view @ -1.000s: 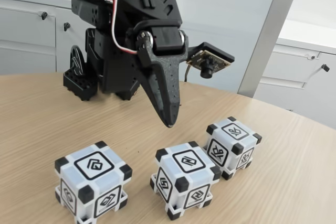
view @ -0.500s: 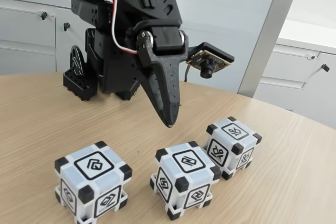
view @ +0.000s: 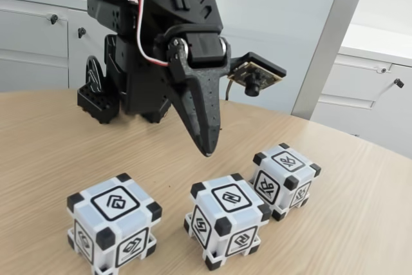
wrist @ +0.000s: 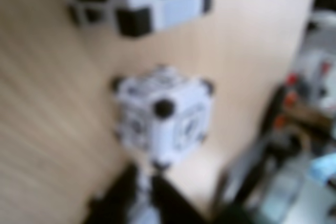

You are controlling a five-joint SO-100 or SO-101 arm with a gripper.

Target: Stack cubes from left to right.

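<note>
Pale wooden table (view: pixel 45 146): three cubes, left (view: pixel 113 225), middle (view: pixel 226 219), right (view: pixel 284 180), sit apart, unstacked. Gripper (view: pixel 207 151) hovers pressed together above them; next it must spread and descend on one.

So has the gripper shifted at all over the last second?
No. In the fixed view the gripper hangs with its tip at the same spot above the table, behind the middle cube, as before.

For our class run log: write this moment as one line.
pincer: shut, empty, above table | cubes: left, middle, right, all unstacked
</note>
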